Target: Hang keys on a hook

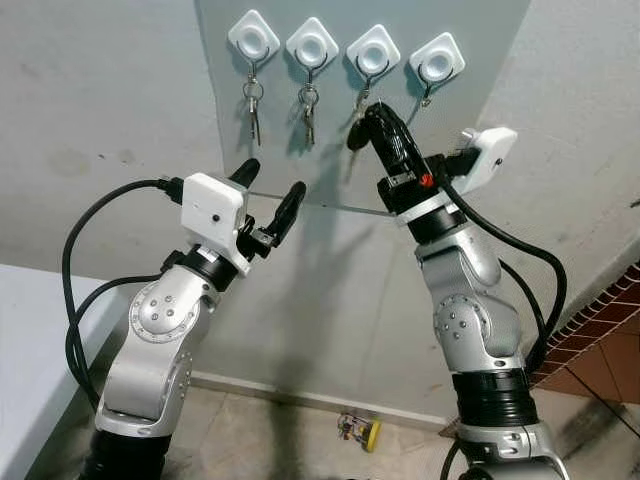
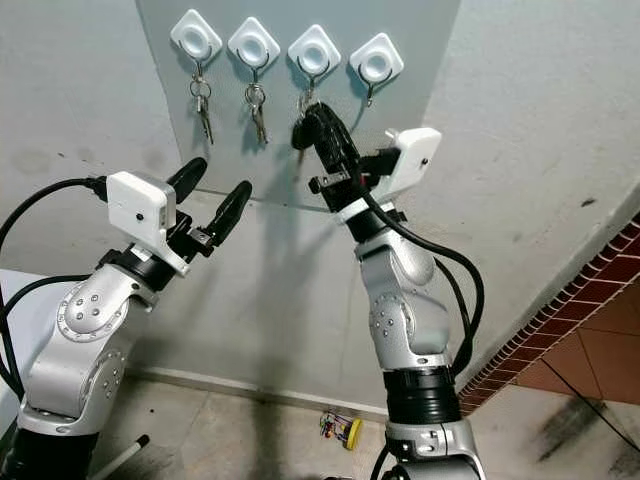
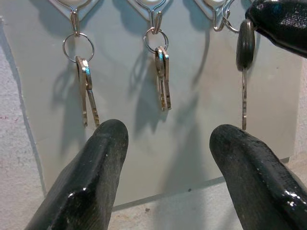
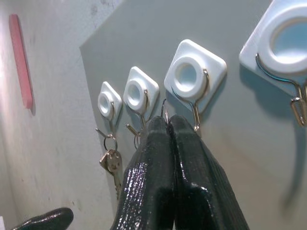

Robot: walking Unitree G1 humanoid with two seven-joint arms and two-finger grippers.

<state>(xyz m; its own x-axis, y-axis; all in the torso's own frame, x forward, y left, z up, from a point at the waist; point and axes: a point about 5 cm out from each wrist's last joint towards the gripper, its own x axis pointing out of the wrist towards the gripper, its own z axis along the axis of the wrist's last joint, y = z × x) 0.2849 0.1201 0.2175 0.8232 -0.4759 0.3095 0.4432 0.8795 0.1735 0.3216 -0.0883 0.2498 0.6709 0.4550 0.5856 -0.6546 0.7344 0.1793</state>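
Grey panel (image 1: 350, 150) with four hooks (image 1: 373, 50) on concrete wall (image 1: 100, 100).

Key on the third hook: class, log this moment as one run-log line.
right end effector: shut on black-headed key, ring at third hook | left end effector: open, idle below | first two hooks: keys hung | fourth hook: bare

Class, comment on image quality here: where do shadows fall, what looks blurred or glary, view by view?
Left wrist view: sharp keys cast soft shadows on the grey board; left tool fingers blurred. Right wrist view: right tool glossy with glare, nearest hook soft. Left eye view: broad dark shadow down the middle of the wall.
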